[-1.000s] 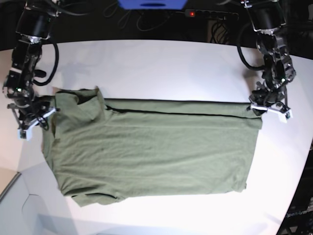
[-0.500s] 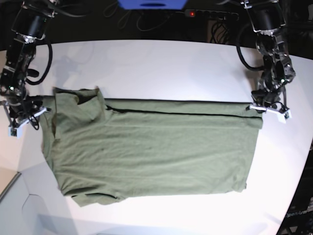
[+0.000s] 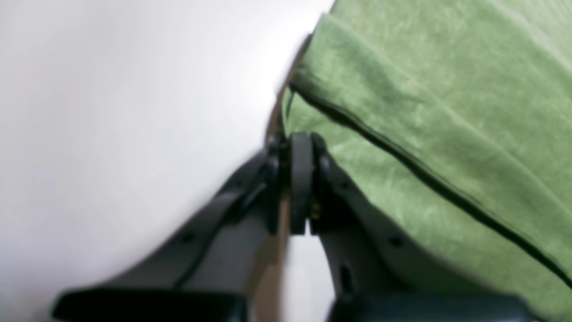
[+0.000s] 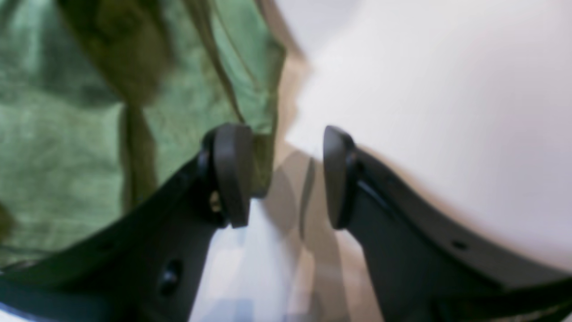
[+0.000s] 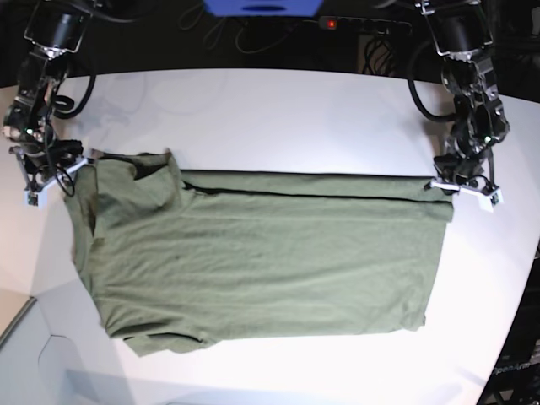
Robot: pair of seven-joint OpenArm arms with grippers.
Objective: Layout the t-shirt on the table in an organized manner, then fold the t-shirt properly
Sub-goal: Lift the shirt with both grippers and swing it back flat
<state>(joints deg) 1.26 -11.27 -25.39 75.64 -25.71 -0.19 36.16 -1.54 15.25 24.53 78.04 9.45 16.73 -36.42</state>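
White table (image 5: 278, 110), low left tool (image 5: 462, 189)

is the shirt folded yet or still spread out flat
Partly folded. The t-shirt lies flat on the table, but its far long edge is turned over onto the body, leaving a dark fold line across the top. No further folds show.

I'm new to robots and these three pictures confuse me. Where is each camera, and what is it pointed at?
Base: high above, looking down on the table, the t-shirt and both arms.
Left wrist: on the left arm, looking past the shut left gripper at the shirt's folded edge.
Right wrist: on the right arm, looking past the open right gripper at the shirt's edge.
All show the shirt.
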